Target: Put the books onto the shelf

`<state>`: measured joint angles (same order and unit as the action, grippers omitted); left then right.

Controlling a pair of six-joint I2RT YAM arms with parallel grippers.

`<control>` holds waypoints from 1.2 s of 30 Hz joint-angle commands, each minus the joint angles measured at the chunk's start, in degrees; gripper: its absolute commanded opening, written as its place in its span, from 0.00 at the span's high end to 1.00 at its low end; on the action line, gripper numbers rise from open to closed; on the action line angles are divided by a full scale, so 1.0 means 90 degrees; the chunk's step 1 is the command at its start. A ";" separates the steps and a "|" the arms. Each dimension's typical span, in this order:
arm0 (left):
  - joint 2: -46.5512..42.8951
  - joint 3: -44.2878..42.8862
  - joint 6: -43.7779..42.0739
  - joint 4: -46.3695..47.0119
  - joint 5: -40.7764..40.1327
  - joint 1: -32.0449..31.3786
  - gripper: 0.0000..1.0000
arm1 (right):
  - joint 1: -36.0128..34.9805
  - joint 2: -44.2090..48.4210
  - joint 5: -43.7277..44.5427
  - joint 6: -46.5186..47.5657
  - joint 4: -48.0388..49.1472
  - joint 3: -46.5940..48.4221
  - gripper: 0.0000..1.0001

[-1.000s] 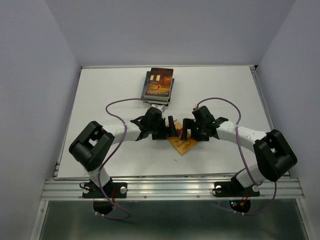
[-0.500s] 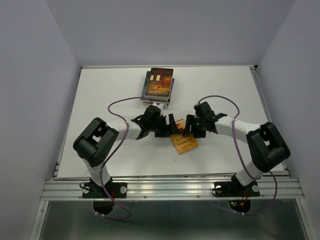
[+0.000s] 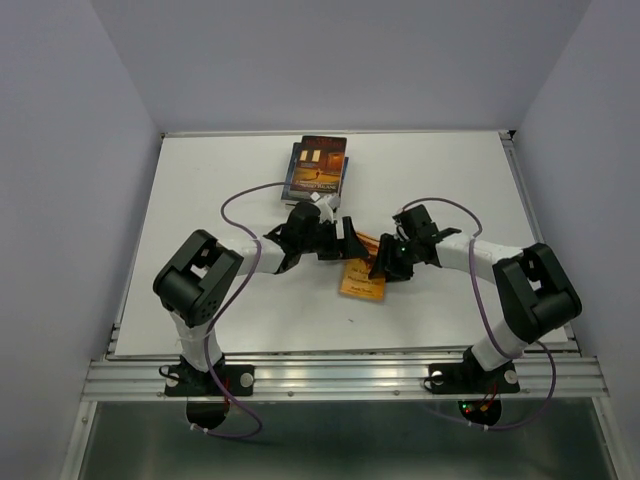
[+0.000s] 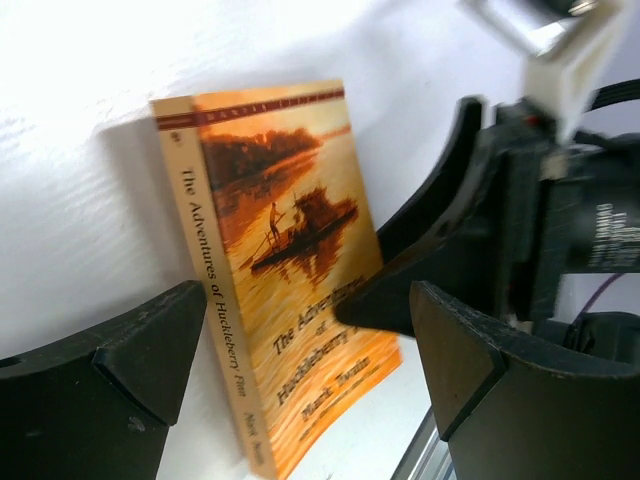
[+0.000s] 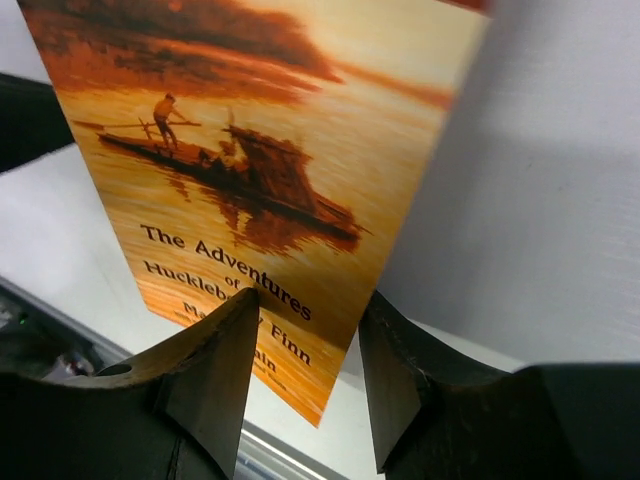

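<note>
1. The left arm (image 3: pixel 195 285) rose from its base at the 7 o'clock corner of the white table (image 3: pixel 200 200). It folded sharply at the elbow, and its forearm ran toward 2 o'clock to the table's middle.
2. The left gripper (image 3: pixel 345 238) pointed toward 3 o'clock with its jaws spread wide. In its wrist view the two fingers (image 4: pixel 150 350) stood either side of the book and gripped nothing.
3. The right arm (image 3: pixel 535 300) came up from the 5 o'clock corner, bent at the elbow, and its forearm reached toward 9 o'clock, so the two wrists faced each other.
4. The right gripper (image 5: pixel 308 320) had its jaws partly drawn together around a lower corner of the Huckleberry Finn paperback (image 4: pixel 290 250). One finger lay over the orange cover near the title and the other sat beyond the book's edge. Whether they truly pinched the book could not be told.
5. That paperback sat near the table's middle, a little toward 6 o'clock, between the two grippers. Its spine faced the left gripper.
6. A stack of books (image 3: pixel 318 168) lay at the table's 12 o'clock edge, close behind the left gripper. A dark cover was on top and a blue one showed beneath.
</note>
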<state>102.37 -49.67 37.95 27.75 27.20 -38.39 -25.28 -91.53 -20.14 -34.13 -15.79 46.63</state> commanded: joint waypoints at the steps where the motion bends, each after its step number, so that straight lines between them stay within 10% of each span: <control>1: -0.0173 -0.0243 0.0469 0.1477 0.1723 -0.0490 0.07 | -0.0072 -0.0358 -0.0711 -0.0172 0.0865 -0.0260 0.51; 22: 0.0677 0.0226 -0.0594 -0.0036 0.2299 -0.0519 0.34 | 0.0553 0.0511 0.0051 -0.0319 0.1217 -0.0699 0.53; 36: 0.0589 0.0343 0.0479 0.1125 0.3247 -0.1008 0.46 | 0.0553 -0.0143 -0.0526 -0.0602 0.2038 -0.0757 0.68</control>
<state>108.38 -48.16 33.78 35.22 35.92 -38.57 -19.14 -88.92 -29.34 -38.98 -16.19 39.46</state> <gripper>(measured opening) 0.570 0.402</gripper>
